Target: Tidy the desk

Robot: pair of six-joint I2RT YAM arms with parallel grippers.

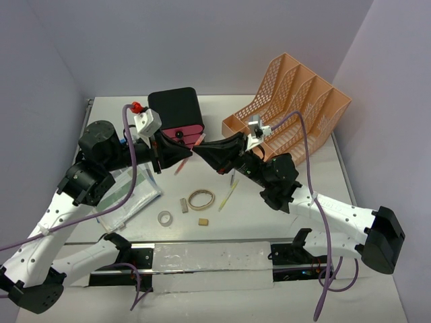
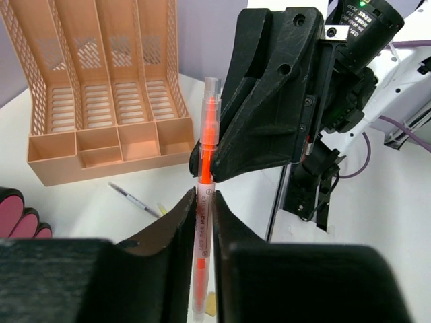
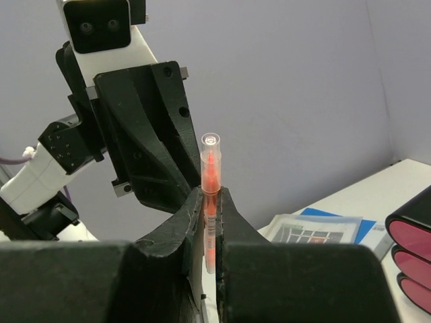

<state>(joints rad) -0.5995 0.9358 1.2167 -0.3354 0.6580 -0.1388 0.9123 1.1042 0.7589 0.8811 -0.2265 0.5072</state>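
Note:
An orange highlighter with a clear cap (image 1: 180,166) hangs above the white desk (image 1: 262,219), in front of the drawer box. My left gripper (image 1: 189,156) is shut on its lower barrel; in the left wrist view the gripper (image 2: 204,202) clamps the highlighter (image 2: 209,128) upright. My right gripper (image 1: 197,151) meets it from the right and is shut on the same highlighter, just below the cap. In the right wrist view the gripper (image 3: 210,202) pinches the highlighter (image 3: 210,168), with the left gripper's fingers (image 3: 145,128) just behind. Both grippers hold it tip to tip.
A black drawer box with pink drawers (image 1: 176,111) stands behind the grippers, a peach mesh file rack (image 1: 296,101) at back right. On the desk lie two tape rolls (image 1: 164,217), two small blocks (image 1: 203,221), pens (image 1: 229,194) and a plastic sleeve of papers (image 1: 131,195).

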